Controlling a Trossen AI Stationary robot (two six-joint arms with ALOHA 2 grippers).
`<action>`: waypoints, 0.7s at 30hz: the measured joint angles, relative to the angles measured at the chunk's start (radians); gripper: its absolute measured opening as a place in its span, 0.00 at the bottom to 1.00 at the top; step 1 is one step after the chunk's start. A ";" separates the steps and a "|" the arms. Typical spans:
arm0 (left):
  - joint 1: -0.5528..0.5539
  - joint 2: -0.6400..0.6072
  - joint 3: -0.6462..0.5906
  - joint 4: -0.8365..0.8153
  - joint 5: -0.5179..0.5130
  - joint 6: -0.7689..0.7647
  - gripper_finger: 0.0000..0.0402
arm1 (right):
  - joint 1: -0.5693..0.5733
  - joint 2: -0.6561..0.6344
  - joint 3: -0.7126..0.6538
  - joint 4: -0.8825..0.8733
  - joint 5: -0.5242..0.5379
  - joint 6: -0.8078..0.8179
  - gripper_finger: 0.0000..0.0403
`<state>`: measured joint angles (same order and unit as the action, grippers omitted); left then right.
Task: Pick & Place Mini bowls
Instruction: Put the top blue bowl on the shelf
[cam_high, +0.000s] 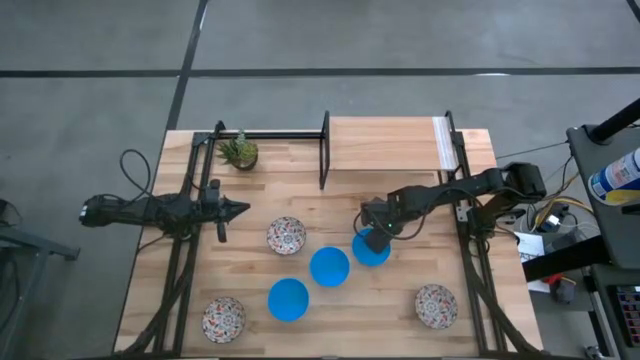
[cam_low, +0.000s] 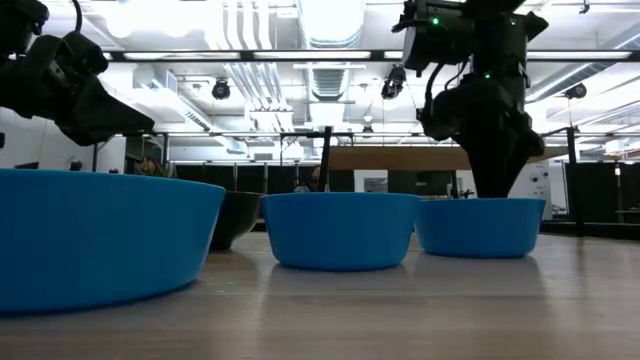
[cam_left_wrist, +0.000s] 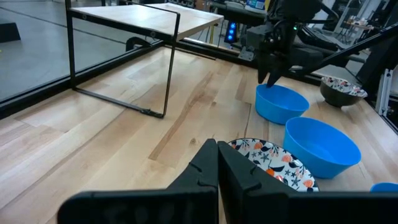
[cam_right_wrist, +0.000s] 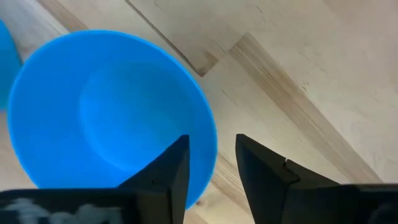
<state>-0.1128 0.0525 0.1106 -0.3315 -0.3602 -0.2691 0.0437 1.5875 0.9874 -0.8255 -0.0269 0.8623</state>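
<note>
Three plain blue mini bowls lie in a diagonal row: one (cam_high: 371, 250), one (cam_high: 329, 266), one (cam_high: 288, 299). Three floral-patterned bowls stand apart at mid-left (cam_high: 286, 236), front left (cam_high: 223, 318) and front right (cam_high: 436, 305). My right gripper (cam_high: 374, 238) (cam_right_wrist: 211, 140) is open and points down over the far blue bowl (cam_right_wrist: 106, 118). It straddles the rim, one finger inside and one outside. That bowl (cam_low: 480, 225) rests on the table. My left gripper (cam_high: 240, 209) (cam_left_wrist: 217, 168) is shut and empty, hovering left of the mid-left patterned bowl (cam_left_wrist: 273, 162).
A small potted plant (cam_high: 240, 152) stands at the back left. A black wire frame with a raised wooden shelf (cam_high: 385, 143) spans the back of the table. Black arm stands run along both table sides.
</note>
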 joint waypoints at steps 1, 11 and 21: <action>0.000 0.000 0.000 0.000 0.000 0.000 0.00 | 0.000 0.000 0.000 -0.002 -0.001 -0.001 0.29; 0.000 0.000 0.000 0.000 0.000 0.000 0.00 | 0.000 0.017 -0.021 0.059 -0.011 -0.003 0.19; 0.000 0.000 0.000 0.000 0.000 0.000 0.00 | 0.000 0.021 -0.032 0.062 -0.046 -0.032 0.03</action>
<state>-0.1131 0.0528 0.1106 -0.3313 -0.3599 -0.2692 0.0437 1.6084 0.9558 -0.7637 -0.0731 0.8307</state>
